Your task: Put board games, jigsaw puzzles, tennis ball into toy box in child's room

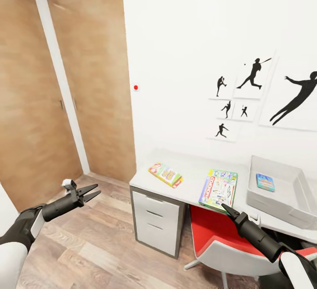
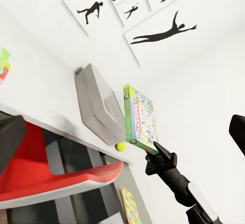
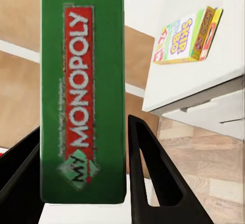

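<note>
My right gripper [image 1: 224, 206] is shut on the edge of the white-green Monopoly board game [image 1: 218, 189], which hangs over the white table [image 1: 193, 166] left of the toy box. In the right wrist view the game [image 3: 81, 91] stands between my fingers [image 3: 153, 173]. The grey toy box [image 1: 281, 201] has a blue board game [image 1: 265, 182] lying in it. A yellow-green-orange board game [image 1: 166, 174] lies on the table's left end. The left wrist view has the tennis ball [image 2: 120, 146] beside the toy box [image 2: 94, 104] and a jigsaw puzzle [image 2: 130, 206] lower down. My left gripper [image 1: 97, 190] hangs open over the floor.
A red and white chair [image 1: 211, 232] is pushed under the table beside white drawers [image 1: 156, 223]. Wooden doors [image 1: 88, 82] fill the left wall. Silhouette posters [image 1: 253, 75] hang above the table. Wooden floor [image 1: 88, 245] lies below my left arm.
</note>
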`<state>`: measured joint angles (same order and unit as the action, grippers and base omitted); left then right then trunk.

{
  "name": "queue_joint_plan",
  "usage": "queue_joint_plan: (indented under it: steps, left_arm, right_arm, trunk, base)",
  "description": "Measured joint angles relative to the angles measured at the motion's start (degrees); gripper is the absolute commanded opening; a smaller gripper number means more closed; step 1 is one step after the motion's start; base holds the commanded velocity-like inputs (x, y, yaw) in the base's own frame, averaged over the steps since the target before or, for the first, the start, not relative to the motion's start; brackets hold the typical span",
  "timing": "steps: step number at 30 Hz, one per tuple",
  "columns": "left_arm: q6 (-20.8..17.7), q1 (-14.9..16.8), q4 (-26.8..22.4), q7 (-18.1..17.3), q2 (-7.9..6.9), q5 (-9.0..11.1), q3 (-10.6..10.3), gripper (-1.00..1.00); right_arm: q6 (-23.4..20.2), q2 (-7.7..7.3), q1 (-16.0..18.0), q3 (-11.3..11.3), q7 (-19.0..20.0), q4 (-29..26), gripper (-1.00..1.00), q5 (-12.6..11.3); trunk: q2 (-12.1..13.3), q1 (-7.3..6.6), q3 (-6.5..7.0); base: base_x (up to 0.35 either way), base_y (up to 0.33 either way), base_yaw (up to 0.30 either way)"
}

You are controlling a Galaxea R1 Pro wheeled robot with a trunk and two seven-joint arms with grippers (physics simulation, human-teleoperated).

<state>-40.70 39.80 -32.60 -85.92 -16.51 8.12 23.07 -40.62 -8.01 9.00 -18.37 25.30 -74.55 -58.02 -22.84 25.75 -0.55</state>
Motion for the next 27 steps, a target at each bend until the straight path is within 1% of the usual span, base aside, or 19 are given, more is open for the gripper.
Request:
queue_joint_plan:
  steps: [5, 12, 27]
  left_arm:
    - [0.0, -0.01, 0.0, 0.0, -0.01, 0.04, 0.01, 1.0]
    - [0.0, -0.02, 0.0, 0.0, 0.0, 0.01, 0.02, 1.0]
    - [0.0, -0.03, 0.0, 0.01, 0.0, 0.01, 0.0, 1.0]
  right_arm:
    - [0.01, 0.0, -0.01, 0.0, 0.0, 0.0, -1.0, 0.05]
    - [-0.01, 0.05, -0.01, 0.0, 0.01, -0.01, -1.0, -0.04]
    - [0.0, 0.06, -0.02, 0.05, 0.01, 0.01, -1.0, -0.02]
  trunk:
    - [0.01, 0.0, -0.19]
    - [0.04, 0.0, -0.45]
    - [0.06, -0.01, -1.04]
  base:
    - [0.007, 0.004, -0.246]
    - [0.0, 0.067, -0.232]
    - [0.0, 0.003, -0.207]
